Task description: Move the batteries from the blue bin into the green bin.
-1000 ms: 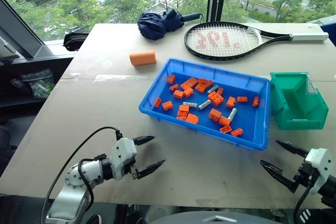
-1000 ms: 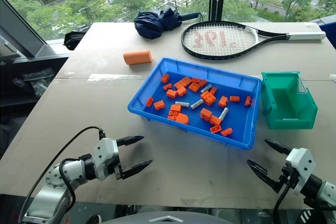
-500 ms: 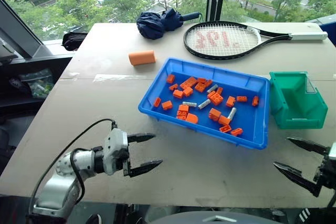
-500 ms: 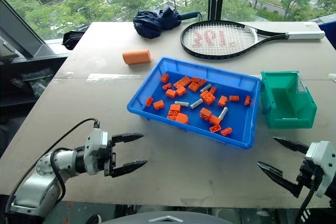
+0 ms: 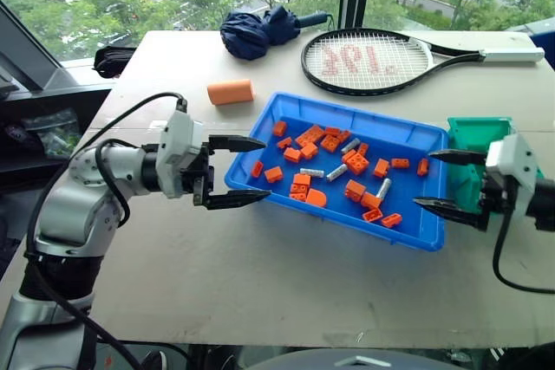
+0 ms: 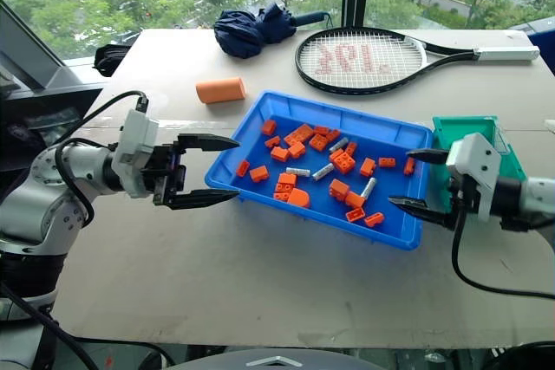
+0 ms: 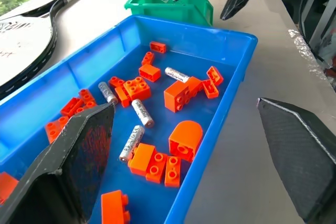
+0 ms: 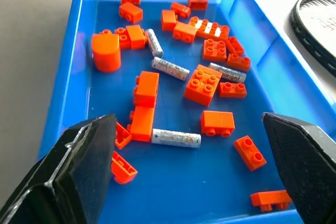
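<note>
Both end effectors are hovering wide open and empty, left end effector [image 5: 232,171] and right end effector [image 5: 444,181] flanking the blue bin [image 5: 416,142], batteries [image 8: 176,139] lying inside among orange bricks [image 5: 355,163], green bin [image 5: 473,128] beside it.

Racket [image 5: 373,60], umbrella [image 5: 258,30], orange cylinder [image 5: 230,92]

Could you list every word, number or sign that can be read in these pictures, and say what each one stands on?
"+": on the battery lying nearest the right arm's camera in the blue bin.
Other print on that battery and on the other batteries: too small to read.
Red mark painted on the strings of the tennis racket: a logo, not readable as letters.
</note>
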Robot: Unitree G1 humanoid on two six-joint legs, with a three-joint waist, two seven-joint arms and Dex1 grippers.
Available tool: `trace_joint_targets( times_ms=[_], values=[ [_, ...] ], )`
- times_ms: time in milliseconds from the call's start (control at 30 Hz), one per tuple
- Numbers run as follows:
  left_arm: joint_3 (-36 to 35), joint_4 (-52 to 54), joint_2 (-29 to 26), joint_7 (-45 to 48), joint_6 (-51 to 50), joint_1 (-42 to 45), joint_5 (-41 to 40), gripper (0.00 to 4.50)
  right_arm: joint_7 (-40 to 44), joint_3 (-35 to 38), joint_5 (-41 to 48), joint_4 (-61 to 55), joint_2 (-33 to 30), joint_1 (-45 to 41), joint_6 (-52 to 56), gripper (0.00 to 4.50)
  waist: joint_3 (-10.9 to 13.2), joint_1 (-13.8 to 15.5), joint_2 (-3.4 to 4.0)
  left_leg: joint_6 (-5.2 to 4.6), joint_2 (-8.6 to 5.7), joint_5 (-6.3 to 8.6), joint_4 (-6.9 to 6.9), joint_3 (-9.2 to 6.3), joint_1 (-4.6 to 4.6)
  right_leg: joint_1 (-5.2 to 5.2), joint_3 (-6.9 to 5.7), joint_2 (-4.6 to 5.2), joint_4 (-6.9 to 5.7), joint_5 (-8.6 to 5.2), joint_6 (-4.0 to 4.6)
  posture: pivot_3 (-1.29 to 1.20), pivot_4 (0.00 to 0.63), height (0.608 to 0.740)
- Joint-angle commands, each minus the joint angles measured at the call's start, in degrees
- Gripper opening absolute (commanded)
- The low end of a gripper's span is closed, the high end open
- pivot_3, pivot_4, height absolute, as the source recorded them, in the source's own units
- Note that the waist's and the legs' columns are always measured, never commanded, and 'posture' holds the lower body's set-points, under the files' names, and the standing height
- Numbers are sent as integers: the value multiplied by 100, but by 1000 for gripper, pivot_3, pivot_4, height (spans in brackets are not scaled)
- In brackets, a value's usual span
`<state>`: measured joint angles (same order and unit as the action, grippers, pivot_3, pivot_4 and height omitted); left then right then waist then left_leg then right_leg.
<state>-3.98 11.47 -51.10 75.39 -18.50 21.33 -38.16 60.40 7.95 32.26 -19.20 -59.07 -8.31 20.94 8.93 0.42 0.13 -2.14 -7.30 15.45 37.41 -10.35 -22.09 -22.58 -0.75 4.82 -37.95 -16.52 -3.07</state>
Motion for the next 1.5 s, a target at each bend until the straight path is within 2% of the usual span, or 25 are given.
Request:
trace_joint_targets(
  times_ms=[33, 167, 333, 567, 1000, 1100, 1233, 1333, 1367, 1500],
  values=[
    [14, 12, -119, 313, 23, 254, 65, 4403, 834, -1045, -964, 680, -164, -978, -458, 4500, 6, -26, -9, 0, 0, 0, 1, 3, -3, -5, 1, 0, -1, 0, 0, 0, 150, 740],
    [127, 57, -29, 337, -21, 397, 149, 4403, 1560, -2078, -1768, 1674, 244, -2094, -949, 4500, 11, -68, -19, 1, 0, -1, 7, 5, -3, -7, 2, 0, -10, 1, -2, 0, 150, 740],
    [146, 183, -40, 305, -129, 451, 161, 4403, 2098, -2683, -2320, 2596, 734, -2841, -1397, 4500, 14, -119, -24, 1, 0, -1, 10, 6, -6, -13, 6, -1, -14, 2, -3, 0, 150, 740],
    [78, 486, -13, 138, -387, 495, 68, 4403, 2435, -2987, -2795, 3638, 1341, -3493, -1852, 4500, 13, -131, -28, 2, 0, -1, 17, 14, 1, -13, 14, -3, -31, 3, -3, 0, 150, 740],
    [-35, 552, 7, 9, -498, 512, 38, 4403, 3041, -3438, -3473, 4705, 1944, -4215, -2051, 4500, 14, -126, -27, 4, 0, -1, 79, 29, 2, -21, 33, -11, -97, 4, -2, 0, 150, 740],
    [-63, 573, 10, -26, -478, 460, 40, 4500, 3037, -3475, -3566, 4819, 2038, -4292, -2087, 3720, 14, -128, -27, 4, 0, -1, 77, 30, 0, -24, 34, -12, -96, 3, -2, 0, 150, 740],
    [-99, 584, 15, -50, -456, 403, 25, 4500, 3017, -3474, -3649, 4853, 2091, -4296, -2164, 1927, 14, -126, -26, 4, 0, -1, 77, 33, -10, -39, 38, -12, -97, 4, -2, 0, 150, 740],
    [-116, 570, 20, -44, -430, 375, 26, 4500, 3044, -3456, -3660, 4780, 2072, -4261, -2160, 362, 14, -126, -26, 5, 0, -1, 78, 34, -10, -40, 39, -12, -99, 4, -2, 0, 150, 740],
    [-118, 562, 24, -37, -423, 373, 21, 4500, 3065, -3442, -3651, 4732, 2042, -4252, -2140, 47, 13, -126, -27, 4, 0, -1, 78, 35, -10, -40, 40, -12, -100, 4, -2, 0, 150, 740],
    [-121, 506, 42, 16, -388, 378, -9, 4500, 3130, -3320, -3524, 4449, 1939, -4209, -1916, 47, 14, -125, -26, 4, 0, -1, 78, 36, -10, -41, 41, -13, -101, 4, -2, 0, 150, 740]
  ],
)
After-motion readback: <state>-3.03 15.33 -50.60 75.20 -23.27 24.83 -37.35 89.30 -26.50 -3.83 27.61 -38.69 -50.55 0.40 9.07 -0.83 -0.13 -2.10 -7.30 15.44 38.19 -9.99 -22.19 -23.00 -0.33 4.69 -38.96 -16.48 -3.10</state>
